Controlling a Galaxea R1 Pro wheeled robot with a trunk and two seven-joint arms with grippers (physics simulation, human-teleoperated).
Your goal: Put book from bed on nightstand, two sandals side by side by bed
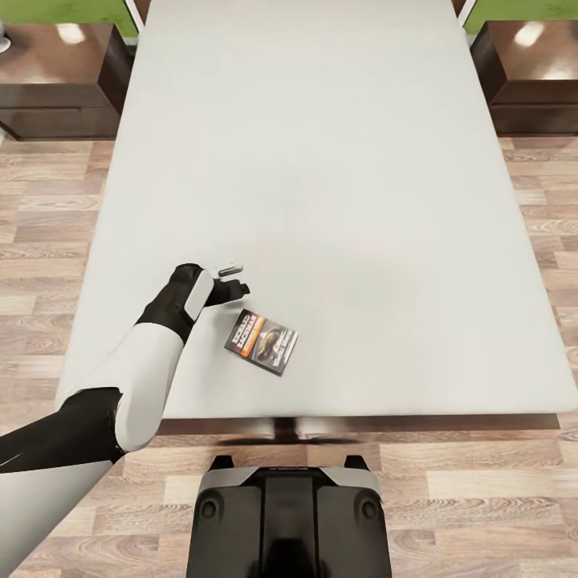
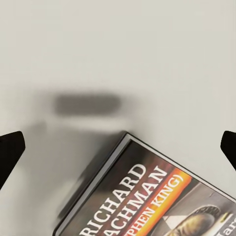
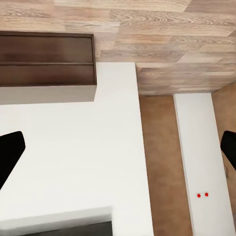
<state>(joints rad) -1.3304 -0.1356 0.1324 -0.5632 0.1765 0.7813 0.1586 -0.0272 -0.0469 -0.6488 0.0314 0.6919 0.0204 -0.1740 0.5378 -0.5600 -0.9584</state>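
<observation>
left fingers (image 1: 233,278) spread above the book (image 1: 262,342), its cover cropped at the wrist.

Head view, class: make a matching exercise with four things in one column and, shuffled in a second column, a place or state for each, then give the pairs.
Things:
1. book
2. left hand
3. bed
4. nightstands

Places or states:
A. flanking the bed's far end, one on each side
B. open, just above the mattress beside the book
C. lying flat, cover up, near the bed's near edge
D. bare off-white mattress, no bedding

Pairs: 1-C, 2-B, 3-D, 4-A
</observation>
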